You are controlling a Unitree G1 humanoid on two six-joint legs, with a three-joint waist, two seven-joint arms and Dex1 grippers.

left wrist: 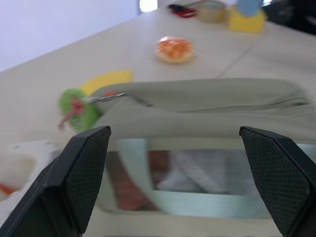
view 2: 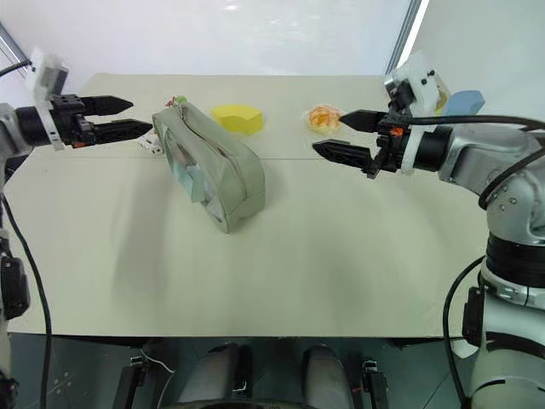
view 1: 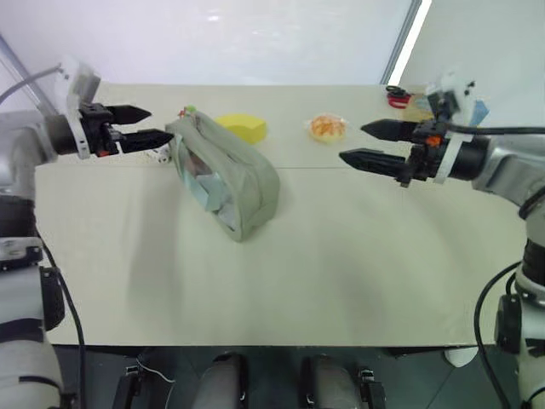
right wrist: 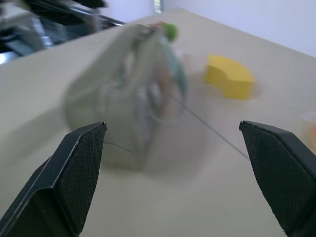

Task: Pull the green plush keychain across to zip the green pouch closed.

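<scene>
Up close, green plush keychain (left wrist: 76, 106) on green pouch (left wrist: 207, 101) zip

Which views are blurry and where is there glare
Right wrist view: the green pouch is smeared with blur, while the yellow sponge wedge reads clearer. Left wrist view: the green plush keychain looks soft. Left eye view: the backdrop behind the table is washed out bright.

Sage-green pouch (view 1: 230, 183), lime-green plush keychain (left wrist: 78, 108), yellow sponge (view 1: 242, 127)
</scene>
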